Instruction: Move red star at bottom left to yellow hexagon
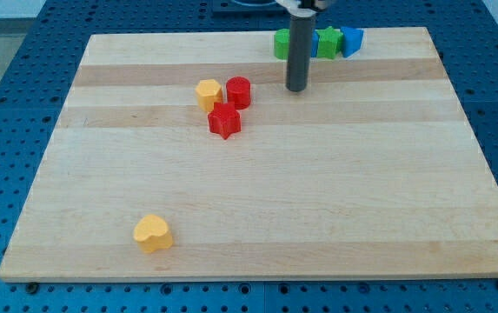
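Jaws – none fitted; my tip sits at three o'clock of the red cylinder. Pushing carelessly could scatter red star from yellow hexagon – they're touching.

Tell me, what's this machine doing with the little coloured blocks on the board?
An arm pushes blocks around a wooden board with a dark rod. My tip rests near the view's top, touching nothing, to the right of the red cylinder. The red star already sits just below the yellow hexagon, about touching it. A yellow heart lies alone at the bottom left.
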